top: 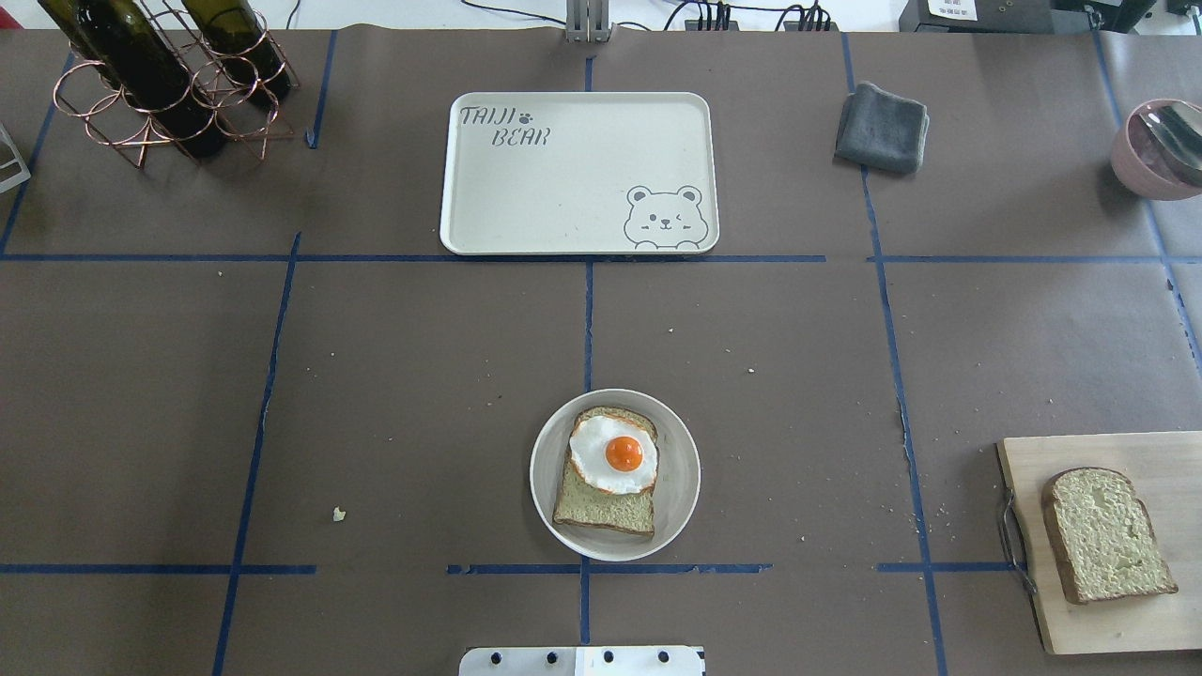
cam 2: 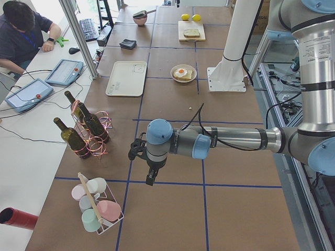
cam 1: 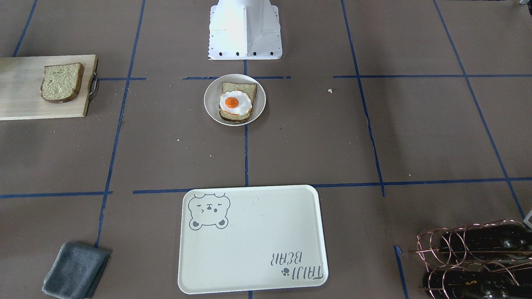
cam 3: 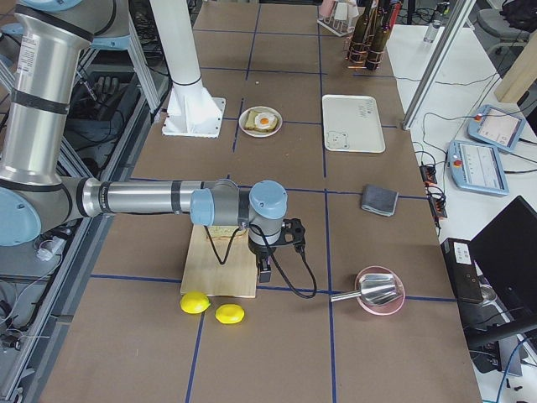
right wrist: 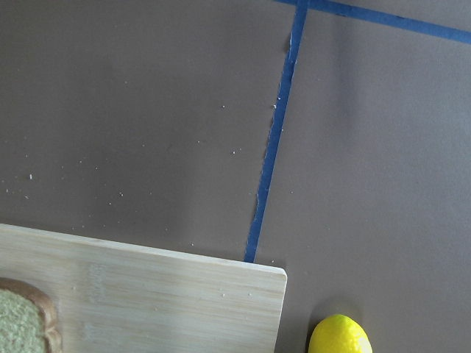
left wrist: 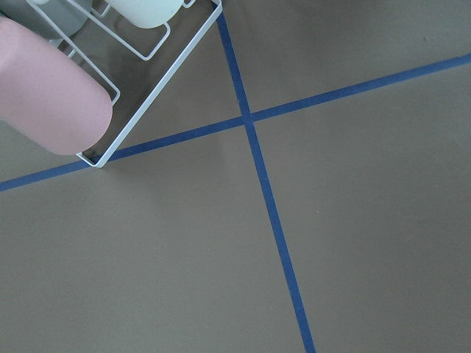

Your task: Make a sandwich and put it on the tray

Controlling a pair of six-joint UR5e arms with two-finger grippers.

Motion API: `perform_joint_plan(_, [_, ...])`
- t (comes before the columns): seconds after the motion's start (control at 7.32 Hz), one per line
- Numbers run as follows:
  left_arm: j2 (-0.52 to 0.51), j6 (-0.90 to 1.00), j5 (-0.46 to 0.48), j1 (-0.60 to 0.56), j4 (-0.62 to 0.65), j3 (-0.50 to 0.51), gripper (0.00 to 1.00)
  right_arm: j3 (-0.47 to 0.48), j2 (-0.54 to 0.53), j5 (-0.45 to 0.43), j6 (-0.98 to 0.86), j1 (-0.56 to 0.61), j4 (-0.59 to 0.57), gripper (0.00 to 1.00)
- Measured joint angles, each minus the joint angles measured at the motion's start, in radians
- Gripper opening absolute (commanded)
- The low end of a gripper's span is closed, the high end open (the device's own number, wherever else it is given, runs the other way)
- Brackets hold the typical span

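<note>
A tan bread slice point(top: 606, 507) with a fried egg point(top: 615, 455) on top lies on a small round white plate point(top: 681, 498) near the robot base. A second bread slice point(top: 1103, 535) lies on a wooden board point(top: 1080, 620) at the right. The bear tray point(top: 563, 178) holds nothing at the far middle. My left gripper point(cam 2: 150, 179) hangs over bare table near a cup rack, far from the food. My right gripper point(cam 3: 264, 273) hangs over the board's outer end. I cannot tell whether either is open or shut.
A copper rack with wine bottles point(top: 160, 84) stands far left. A grey cloth point(top: 883, 127) and a pink bowl with a spoon point(top: 1160, 150) are far right. Two lemons point(cam 3: 210, 307) lie beyond the board. A white wire rack with cups point(cam 2: 97, 206) stands by the left gripper.
</note>
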Motion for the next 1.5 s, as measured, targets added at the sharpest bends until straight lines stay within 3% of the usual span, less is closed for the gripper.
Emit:
perform_joint_plan(0.55, [0.001, 0.000, -0.004, 0.000, 0.001, 0.006, 1.00, 0.005, 0.009, 0.026, 0.001, 0.000, 0.005, 1.00])
perform_joint_plan(0.96, [0.001, -0.001, -0.007, 0.000, 0.000, 0.005, 1.00, -0.007, 0.031, 0.054, 0.002, -0.008, 0.151, 1.00])
perform_joint_plan(1.5, [0.001, -0.002, -0.007, 0.000, -0.001, 0.002, 1.00, -0.012, 0.052, 0.090, 0.028, -0.017, 0.253, 1.00])
